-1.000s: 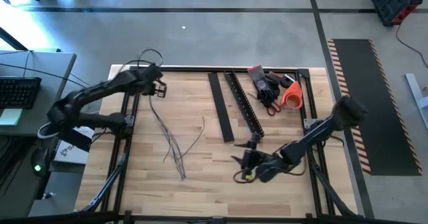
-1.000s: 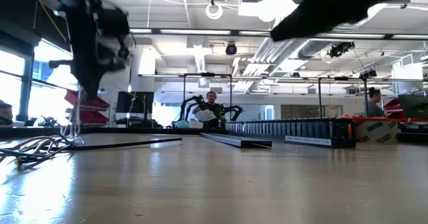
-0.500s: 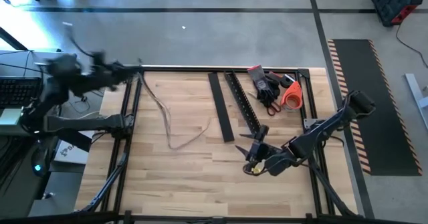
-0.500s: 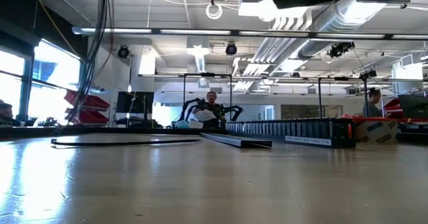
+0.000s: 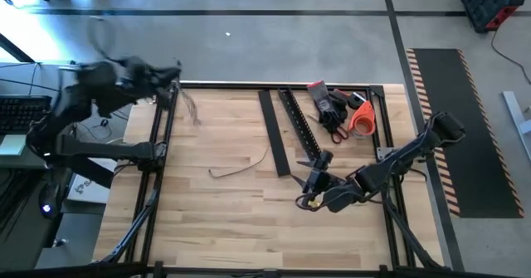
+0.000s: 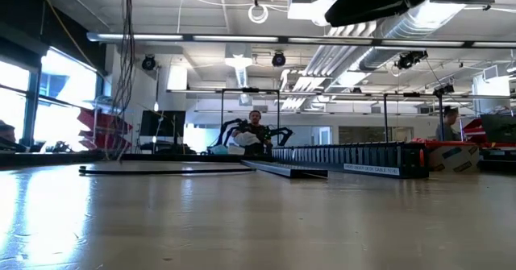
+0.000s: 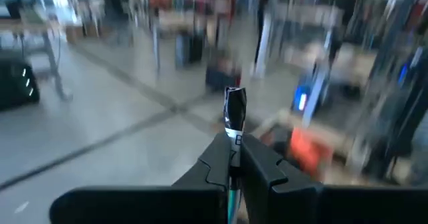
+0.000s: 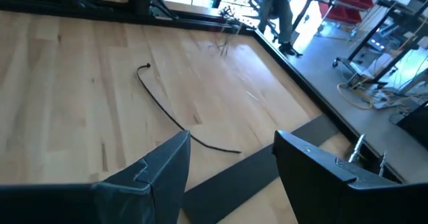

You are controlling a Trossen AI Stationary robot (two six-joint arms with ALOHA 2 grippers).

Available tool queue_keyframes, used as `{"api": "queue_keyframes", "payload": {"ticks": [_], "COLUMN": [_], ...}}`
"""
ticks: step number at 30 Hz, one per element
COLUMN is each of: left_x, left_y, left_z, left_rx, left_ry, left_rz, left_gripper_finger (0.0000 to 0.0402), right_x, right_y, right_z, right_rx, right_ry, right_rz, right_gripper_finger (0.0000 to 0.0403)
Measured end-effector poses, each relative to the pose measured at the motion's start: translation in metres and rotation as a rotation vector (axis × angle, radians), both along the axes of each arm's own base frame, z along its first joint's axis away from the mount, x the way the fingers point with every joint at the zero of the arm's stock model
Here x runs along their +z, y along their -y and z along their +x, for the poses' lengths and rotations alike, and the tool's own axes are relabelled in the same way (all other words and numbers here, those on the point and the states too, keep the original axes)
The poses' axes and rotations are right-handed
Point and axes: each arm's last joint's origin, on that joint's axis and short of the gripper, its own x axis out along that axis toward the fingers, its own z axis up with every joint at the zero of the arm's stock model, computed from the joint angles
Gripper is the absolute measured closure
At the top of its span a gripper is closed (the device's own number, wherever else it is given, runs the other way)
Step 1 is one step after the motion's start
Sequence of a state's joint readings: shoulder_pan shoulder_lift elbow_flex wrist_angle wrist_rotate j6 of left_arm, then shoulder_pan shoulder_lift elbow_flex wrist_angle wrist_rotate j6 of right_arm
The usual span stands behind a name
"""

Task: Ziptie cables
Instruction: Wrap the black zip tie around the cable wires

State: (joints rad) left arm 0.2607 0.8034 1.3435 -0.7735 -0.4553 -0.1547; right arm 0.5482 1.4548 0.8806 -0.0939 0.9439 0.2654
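The left gripper (image 5: pixel 170 91) has swung away from the wooden table (image 5: pixel 232 220) to its far left corner, lifting the bunch of thin dark cables (image 5: pixel 189 108) off the wood. It is closed tight on their top end. The thin wires hang down past the table edge, blurry and hard to count. One dark strand (image 5: pixel 241 167) has stayed on the table. The right gripper (image 5: pixel 314 182) hovers half open, holding nothing, near the long black slotted rails (image 5: pixel 300 130).
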Motion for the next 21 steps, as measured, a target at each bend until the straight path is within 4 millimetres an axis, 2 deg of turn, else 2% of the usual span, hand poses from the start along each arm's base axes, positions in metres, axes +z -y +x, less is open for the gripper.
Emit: {"api": "queue_keyframes", "payload": {"ticks": [2, 5, 8, 11, 13, 18, 21], "left_x": [-0.022, -0.068, -0.111, -0.136, -0.152, -0.182, -0.209], "left_y": [-0.002, 0.001, 0.015, 0.039, 0.062, 0.115, 0.141], "left_z": [0.019, 0.058, 0.1, 0.136, 0.155, 0.189, 0.21], "left_rx": [-0.022, -0.08, -0.157, -0.296, -0.395, -0.513, -0.521], "left_ry": [-0.113, -0.237, -0.221, -0.097, -0.107, -0.059, -0.019], "left_rz": [-0.04, -0.111, -0.17, -0.232, -0.267, -0.332, -0.345], "left_gripper_finger": [0.0402, 0.0402, 0.0402, 0.0402, 0.0402, 0.0402, 0.0401], "right_x": [-0.001, -0.001, 0.0, 0.001, 0.003, 0.013, 0.019], "right_y": [-0.002, -0.008, -0.014, -0.023, -0.032, -0.048, -0.054], "right_z": [-0.001, -0.004, -0.007, -0.014, -0.021, -0.043, -0.053], "right_rx": [0.009, 0.03, 0.049, 0.068, 0.083, 0.086, 0.081], "right_ry": [0.001, 0.001, 0.004, 0.014, 0.03, 0.091, 0.132], "right_rz": [0.019, 0.024, 0.022, 0.006, -0.007, -0.054, -0.063], "right_gripper_finger": [0.0199, 0.0199, 0.0199, 0.0199, 0.0199, 0.0199, 0.0199]}}
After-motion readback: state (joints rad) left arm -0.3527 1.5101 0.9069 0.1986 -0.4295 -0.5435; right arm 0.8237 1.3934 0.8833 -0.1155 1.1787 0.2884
